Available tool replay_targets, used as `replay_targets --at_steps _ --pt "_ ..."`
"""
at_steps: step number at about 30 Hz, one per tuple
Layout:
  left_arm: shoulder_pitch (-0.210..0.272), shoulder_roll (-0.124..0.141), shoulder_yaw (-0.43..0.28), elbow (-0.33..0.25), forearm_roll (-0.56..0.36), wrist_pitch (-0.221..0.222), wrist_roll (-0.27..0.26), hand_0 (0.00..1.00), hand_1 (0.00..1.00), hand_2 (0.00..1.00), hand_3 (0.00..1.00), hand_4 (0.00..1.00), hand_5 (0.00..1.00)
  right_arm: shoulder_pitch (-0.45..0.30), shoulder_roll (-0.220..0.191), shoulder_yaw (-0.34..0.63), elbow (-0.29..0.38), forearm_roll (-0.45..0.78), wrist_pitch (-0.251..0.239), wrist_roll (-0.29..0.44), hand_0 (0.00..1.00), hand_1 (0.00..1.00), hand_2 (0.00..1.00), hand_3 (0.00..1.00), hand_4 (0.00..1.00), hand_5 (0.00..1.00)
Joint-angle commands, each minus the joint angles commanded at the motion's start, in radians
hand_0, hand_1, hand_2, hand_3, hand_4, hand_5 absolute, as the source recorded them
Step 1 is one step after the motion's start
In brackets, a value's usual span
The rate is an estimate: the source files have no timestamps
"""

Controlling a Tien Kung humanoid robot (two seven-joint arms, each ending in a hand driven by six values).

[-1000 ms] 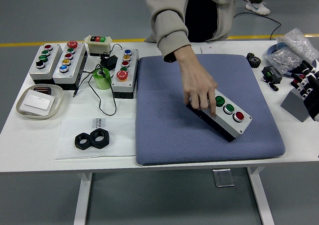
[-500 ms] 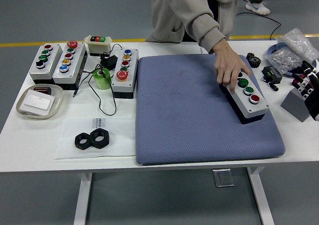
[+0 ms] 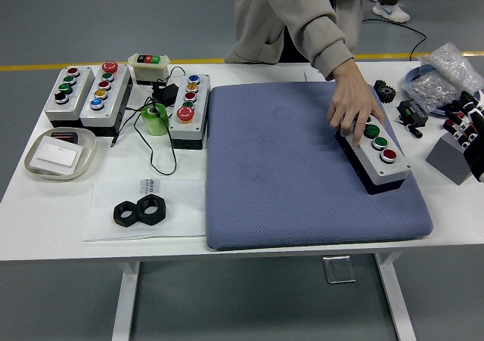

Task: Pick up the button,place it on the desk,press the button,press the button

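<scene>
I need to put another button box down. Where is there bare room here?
Free: the blue pad left of the button box under the person's hand, and the table's near-left strip below the tray. Crowded: the far-left control boxes and the right edge by the robot's right hand.

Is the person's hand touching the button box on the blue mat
Yes, the person's hand rests on the far end of the button box on the blue mat.

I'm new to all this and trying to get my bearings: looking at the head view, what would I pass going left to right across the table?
Shallow grey dish → two black hex nuts → green tape roll → blue-grey padded mat → person's hand → grey button box with green and red buttons → robot's black right hand.
</scene>
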Motion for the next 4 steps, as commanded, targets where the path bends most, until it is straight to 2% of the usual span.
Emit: replay_targets --at_steps 4 --pt "0.001 -0.001 -0.003 0.0 0.004 0.001 0.001 0.747 0.825 0.856 0.825 0.622 0.998 -0.001 0.001 -0.002 -0.001 0.0 -0.002 0.0 0.957 0.878 0.902 0.902 0.64 0.473"
